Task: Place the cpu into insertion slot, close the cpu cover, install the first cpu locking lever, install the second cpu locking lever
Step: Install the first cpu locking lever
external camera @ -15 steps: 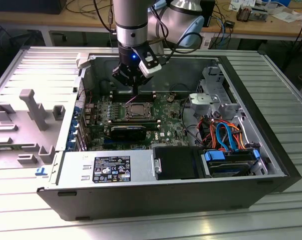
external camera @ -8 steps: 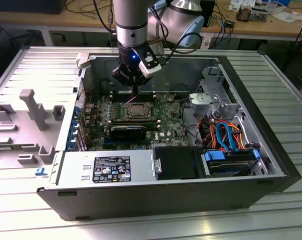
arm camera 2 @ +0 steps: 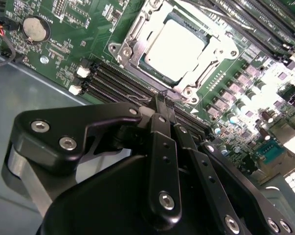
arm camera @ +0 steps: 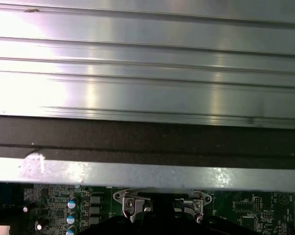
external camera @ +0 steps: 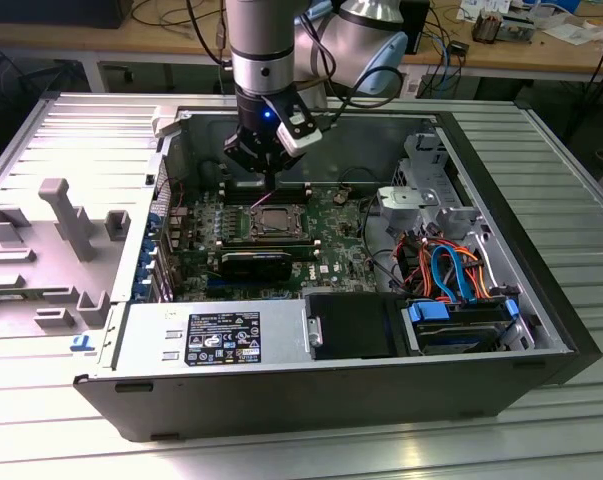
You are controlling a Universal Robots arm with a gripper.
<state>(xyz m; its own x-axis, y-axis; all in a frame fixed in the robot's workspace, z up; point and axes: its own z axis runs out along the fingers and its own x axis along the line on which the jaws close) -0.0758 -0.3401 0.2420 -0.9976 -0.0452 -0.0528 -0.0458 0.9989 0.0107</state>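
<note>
Now, inside the open computer case (external camera: pixel 331 405) on the ribbed metal worktop (external camera: pixel 571 250): fingers (arm camera 2: pixel 160 132) pressed together, nothing visible pinched between them, tips down at the rim of the socket on the green motherboard (arm camera 2: pixel 64 54). Whether touching that rim, hard to tell. Just past the tips, the cpu (arm camera 2: pixel 174 44), lying flat in the socket with its silvery top up. Around it, the cpu cover (arm camera 2: pixel 213 49), folded down flat. In the exterior view, poised at the socket's edge farther from the camera, with the cpu just beside, on the nearer side
</note>
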